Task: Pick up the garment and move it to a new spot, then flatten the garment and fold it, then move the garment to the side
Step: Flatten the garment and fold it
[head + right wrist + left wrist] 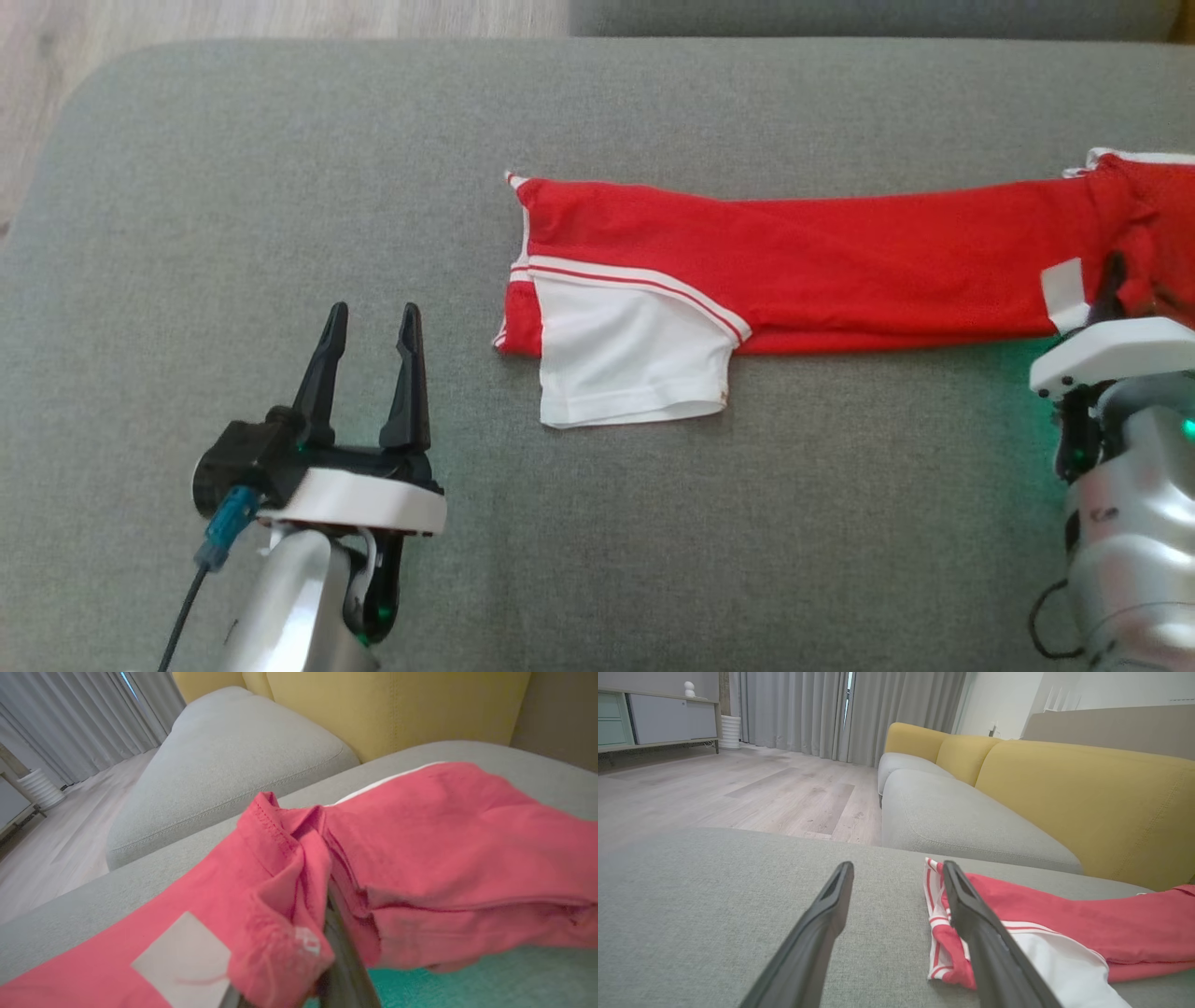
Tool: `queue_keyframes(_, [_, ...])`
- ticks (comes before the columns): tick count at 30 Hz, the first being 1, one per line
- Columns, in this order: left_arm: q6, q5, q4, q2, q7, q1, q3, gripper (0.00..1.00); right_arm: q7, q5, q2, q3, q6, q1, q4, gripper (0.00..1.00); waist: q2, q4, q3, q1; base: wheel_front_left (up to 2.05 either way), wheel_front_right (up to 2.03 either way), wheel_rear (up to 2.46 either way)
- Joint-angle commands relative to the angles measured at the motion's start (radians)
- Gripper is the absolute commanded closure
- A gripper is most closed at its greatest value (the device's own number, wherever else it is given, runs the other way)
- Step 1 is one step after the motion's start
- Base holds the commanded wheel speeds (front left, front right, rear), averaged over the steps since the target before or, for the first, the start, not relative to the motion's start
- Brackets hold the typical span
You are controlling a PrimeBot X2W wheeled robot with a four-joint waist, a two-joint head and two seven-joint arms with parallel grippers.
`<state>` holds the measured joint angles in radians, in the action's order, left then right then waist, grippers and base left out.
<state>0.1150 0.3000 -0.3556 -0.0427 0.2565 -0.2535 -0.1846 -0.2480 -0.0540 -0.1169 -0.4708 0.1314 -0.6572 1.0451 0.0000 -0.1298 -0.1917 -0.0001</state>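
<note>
1. A red garment (840, 261) is lying stretched out sideways on a grey cushion (280, 187), running from the middle of the head view to its right edge.
2. At the garment's left end, a white sleeve panel (625, 364) edged with thin red and white stripes is lying flat and reaching past the lower hem toward the robot.
3. Near the garment's right end, a small pale rectangular patch (1064, 291) is showing on the red cloth. Its face is looking plain, and a tiny white mark (308, 942) close by in the right wrist view is too blurred to read.
4. The right tool (1111, 280) is sitting at that right end, just beside the patch, with its dark fingers (345, 961) closed together and pinching a bunched fold of the red cloth.
5. The left tool (373, 313) is hovering over bare cushion, left of the garment and apart from it, with its two fingers standing spread and gripping nothing.
6. In the left wrist view, a sofa (1087, 798) with yellow backrests and grey seats is standing behind the cushion, with a pale wood floor (714, 793) and grey curtains (798, 714) beyond.
</note>
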Motion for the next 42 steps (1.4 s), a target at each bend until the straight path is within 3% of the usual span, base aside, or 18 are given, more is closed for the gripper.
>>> queue_keyframes(1, [0.003, 0.008, 0.029, -0.008, 0.005, -0.013, 0.032, 0.00, -0.013, 0.014, 0.012, 0.020, -0.001, -0.016, -0.040, 1.00, 0.0000, -0.001, 0.009, 0.0001, 0.00, 0.00, 0.00])
queue_keyframes(5, [-0.002, 0.017, 0.029, -0.008, 0.005, -0.006, 0.023, 0.00, -0.013, 0.028, 0.049, 0.047, -0.001, -0.023, -0.075, 1.00, 0.0000, -0.009, 0.033, 0.0001, 0.00, 0.00, 0.00])
queue_keyframes(8, [-0.004, 0.022, 0.028, -0.008, 0.005, 0.000, 0.012, 0.00, -0.010, -0.029, 0.065, 0.100, -0.001, -0.049, -0.076, 1.00, 0.0000, -0.023, 0.048, 0.0001, 0.00, 0.00, 0.00])
queue_keyframes(12, [-0.004, 0.022, 0.019, -0.008, 0.005, 0.004, -0.002, 0.00, -0.005, -0.263, 0.066, 0.379, -0.001, -0.095, -0.035, 1.00, 0.0000, -0.060, 0.065, 0.0001, 0.00, 0.00, 0.00])
queue_keyframes(17, [-0.007, 0.026, 0.015, -0.008, 0.005, 0.005, -0.005, 0.00, 0.033, -0.531, 0.066, 0.729, -0.001, -0.067, -0.110, 1.00, 0.0000, -0.112, 0.068, 0.0001, 0.00, 0.00, 0.00])
queue_keyframes(24, [-0.008, 0.045, -0.009, -0.008, 0.005, 0.011, -0.024, 0.00, 0.043, -0.784, 0.066, 1.005, -0.001, -0.066, -0.138, 1.00, 0.0000, -0.187, 0.063, 0.0001, 0.00, 0.00, 0.00])
queue_keyframes(30, [-0.010, 0.065, -0.012, -0.008, 0.005, -0.001, -0.043, 0.00, 0.011, -0.917, 0.067, 1.146, -0.001, -0.123, -0.067, 1.00, 0.0000, -0.246, 0.038, 0.0001, 0.00, 0.00, 0.00])
queue_keyframes(39, [-0.007, 0.077, -0.012, -0.008, 0.005, -0.024, -0.076, 0.00, -0.012, -1.081, 0.067, 1.280, -0.001, -0.177, -0.012, 1.00, 0.0000, -0.299, -0.008, 0.0001, 0.00, 0.00, 0.00])
queue_keyframes(40, [-0.007, 0.077, -0.014, -0.008, 0.005, -0.025, -0.076, 0.00, -0.012, -1.097, 0.067, 1.295, -0.001, -0.183, -0.010, 0.57, 0.0000, -0.301, -0.010, 0.0001, 0.00, 0.00, 0.00])
queue_keyframes(41, [-0.008, 0.077, -0.016, -0.008, 0.005, -0.025, -0.076, 0.00, -0.013, -1.114, 0.067, 1.308, -0.001, -0.187, -0.016, 0.00, 0.0000, -0.302, -0.013, 0.0001, 0.00, 0.00, 0.00])
queue_keyframes(42, [-0.008, 0.076, -0.018, -0.008, 0.005, -0.025, -0.074, 0.00, -0.013, -1.134, 0.067, 1.320, -0.001, -0.189, -0.031, 0.00, 0.0000, -0.302, -0.015, 0.0001, 0.00, 0.00, 0.00])
